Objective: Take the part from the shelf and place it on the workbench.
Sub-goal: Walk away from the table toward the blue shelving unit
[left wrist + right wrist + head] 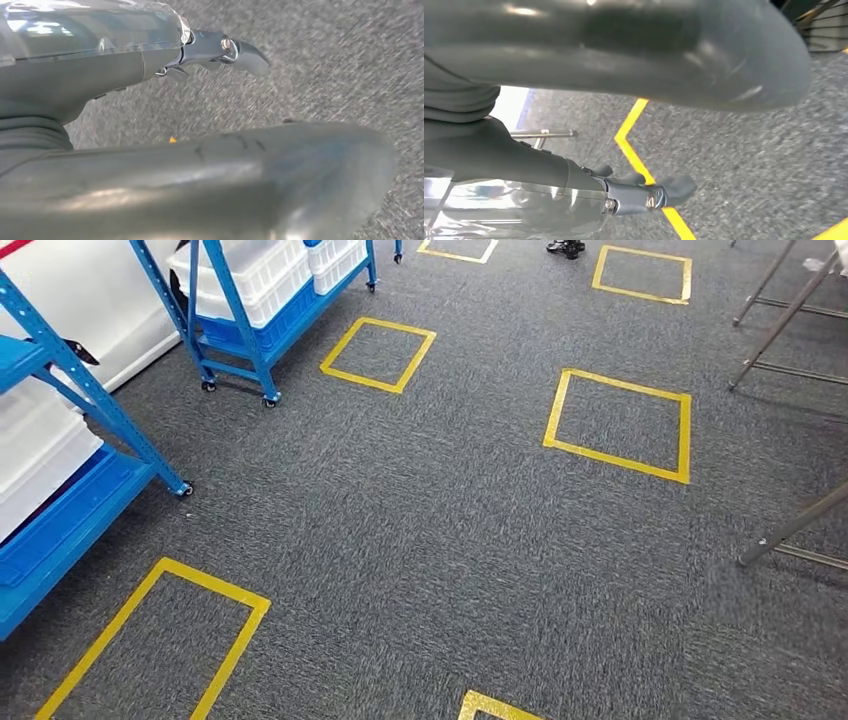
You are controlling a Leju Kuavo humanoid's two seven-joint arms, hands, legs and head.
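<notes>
Head view: grey carpet with yellow tape squares | blue shelf at 9 o'clock, cut off by frame edge, white bins on it; second shelf at 11 o'clock | part: cannot make out | left hand and right hand: fingers apart, holding nothing, blurred, above carpet.

The blue shelf at nine o'clock in the head view is cut by the edge, as are its white crates. A dark object at twelve o'clock is cropped. Carpet beyond the left hand is blurred.
</notes>
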